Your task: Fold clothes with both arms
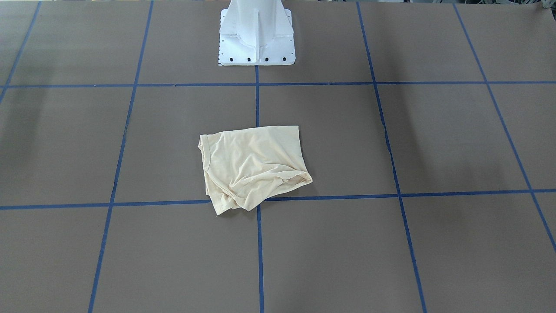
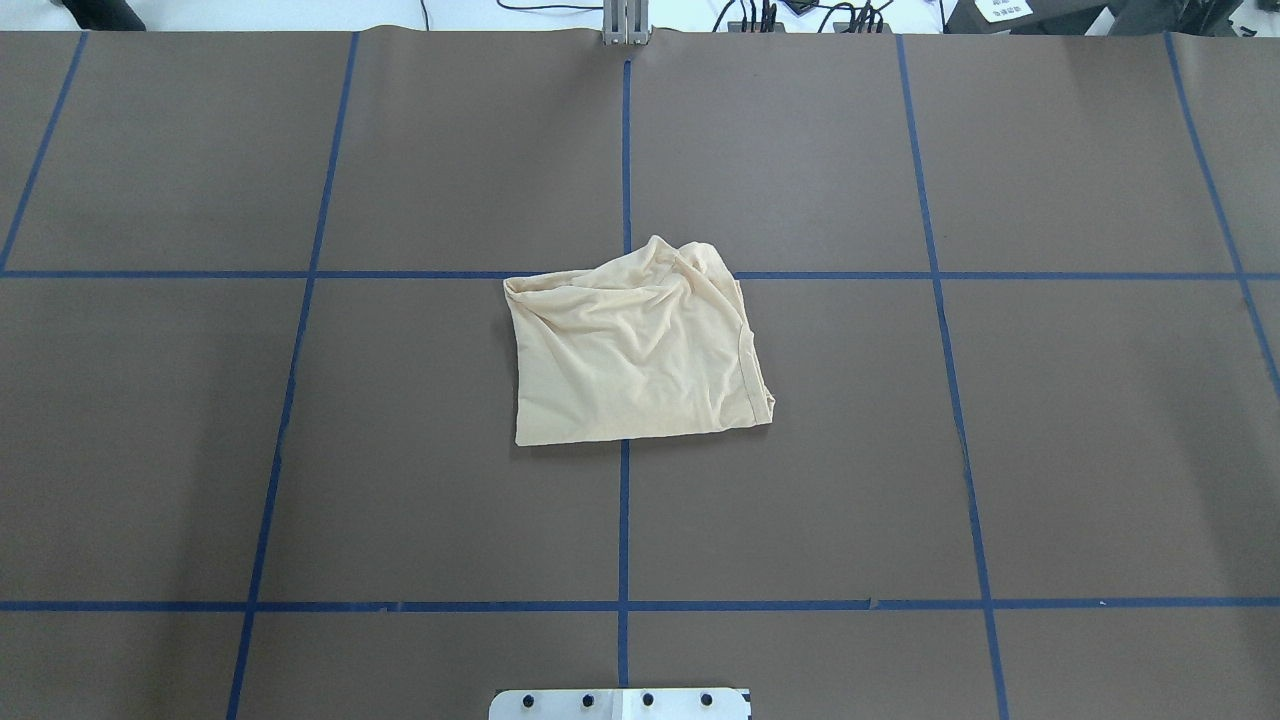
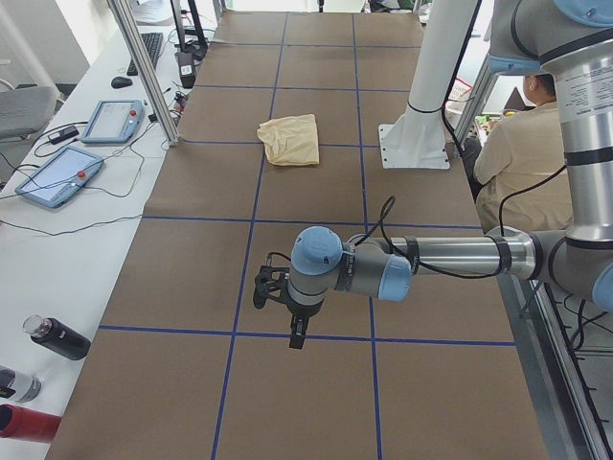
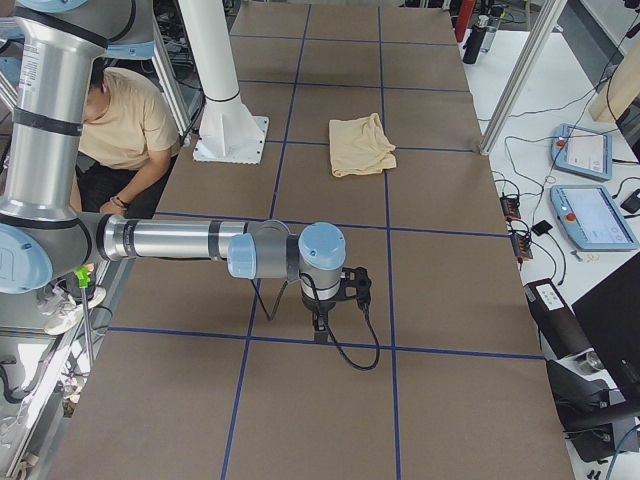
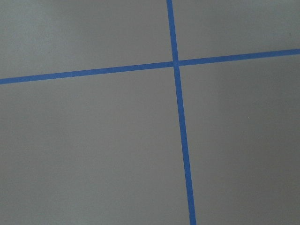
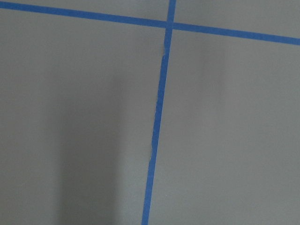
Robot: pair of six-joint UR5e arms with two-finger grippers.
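Observation:
The clothes (image 1: 254, 165) are one pale yellow shirt lying in a rumpled, roughly rectangular bundle at the middle of the brown table (image 2: 300, 450); no print shows. The same shirt (image 2: 635, 350) (image 3: 290, 140) (image 4: 360, 145) appears in the overhead and both side views. My left gripper (image 3: 298, 337) hangs pointing down over bare table, far from the shirt, seen only in the left side view. My right gripper (image 4: 320, 332) hangs likewise at the other end, seen only in the right side view. I cannot tell whether either is open or shut. Both wrist views show only table and blue tape.
The white pedestal (image 1: 257, 39) stands at the table's robot side. A person (image 3: 517, 144) (image 4: 120, 120) sits behind it. Touch-screen pendants (image 3: 57, 177) and bottles (image 3: 57, 337) lie on the side bench, beside an aluminium post (image 3: 144, 67). Blue tape lines (image 2: 625, 500) grid the table.

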